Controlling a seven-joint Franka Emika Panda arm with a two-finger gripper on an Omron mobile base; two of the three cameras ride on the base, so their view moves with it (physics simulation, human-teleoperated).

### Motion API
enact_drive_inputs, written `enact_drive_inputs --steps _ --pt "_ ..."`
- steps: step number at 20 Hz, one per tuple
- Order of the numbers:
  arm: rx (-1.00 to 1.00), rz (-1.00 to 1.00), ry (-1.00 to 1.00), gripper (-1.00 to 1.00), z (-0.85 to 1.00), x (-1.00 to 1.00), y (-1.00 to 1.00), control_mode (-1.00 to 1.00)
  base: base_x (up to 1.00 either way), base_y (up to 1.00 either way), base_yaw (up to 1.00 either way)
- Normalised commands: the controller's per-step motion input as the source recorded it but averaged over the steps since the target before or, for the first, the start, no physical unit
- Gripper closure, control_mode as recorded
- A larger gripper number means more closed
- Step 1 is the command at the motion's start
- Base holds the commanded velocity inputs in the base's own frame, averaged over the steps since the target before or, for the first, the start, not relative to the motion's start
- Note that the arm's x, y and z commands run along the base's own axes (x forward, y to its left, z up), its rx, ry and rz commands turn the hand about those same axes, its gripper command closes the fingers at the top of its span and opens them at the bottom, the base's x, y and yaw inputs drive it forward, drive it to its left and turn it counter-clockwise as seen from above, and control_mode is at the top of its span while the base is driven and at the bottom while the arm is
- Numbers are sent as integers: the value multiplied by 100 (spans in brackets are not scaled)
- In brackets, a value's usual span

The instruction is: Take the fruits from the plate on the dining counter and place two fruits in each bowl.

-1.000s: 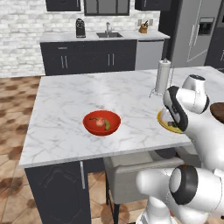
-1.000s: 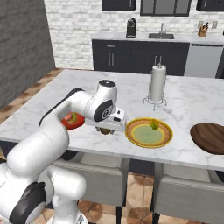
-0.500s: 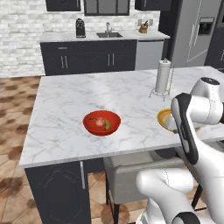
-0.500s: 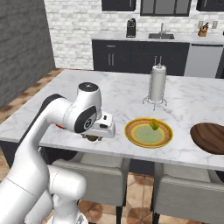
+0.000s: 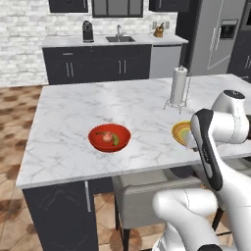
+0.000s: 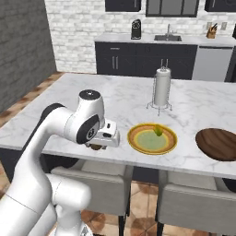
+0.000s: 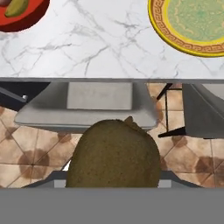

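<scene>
— Brown, fuzzy fruit (image 7: pixel 113 153) clamped between the pincer (image 6: pixel 97 146) fingers, low centre of the hand view, out past the counter (image 6: pixel 133 99) edge over a grey chair (image 7: pixel 87 103)?
— Yes. Same brown lump under the white hand at centre left of the right base view.
— And the plate (image 6: pixel 152 138)?
— Centre of that view, one small green fruit (image 6: pixel 158 130) on it. Brown wooden bowl (image 6: pixel 218 144) at the right edge.
— Red bowl (image 5: pixel 109 138)?
— Left of centre in the left base view (two fruits inside).

Glossy white arm (image 6: pixel 50 133), dark joints
</scene>
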Motion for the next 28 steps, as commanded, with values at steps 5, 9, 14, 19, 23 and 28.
enact_drive_inputs --steps 5,9,14,19,23,28 --pt "0 0 0 100 0 0 0 100 -44 -100 -9" --pt "0 0 0 100 0 0 0 100 -7 -100 -3" --pt "0 0 0 100 0 0 0 100 27 -100 0" --pt "0 0 0 100 0 0 0 100 74 -60 5" --pt "0 0 0 100 0 0 0 100 83 -7 11" --pt "0 0 0 100 0 0 0 100 20 0 3"
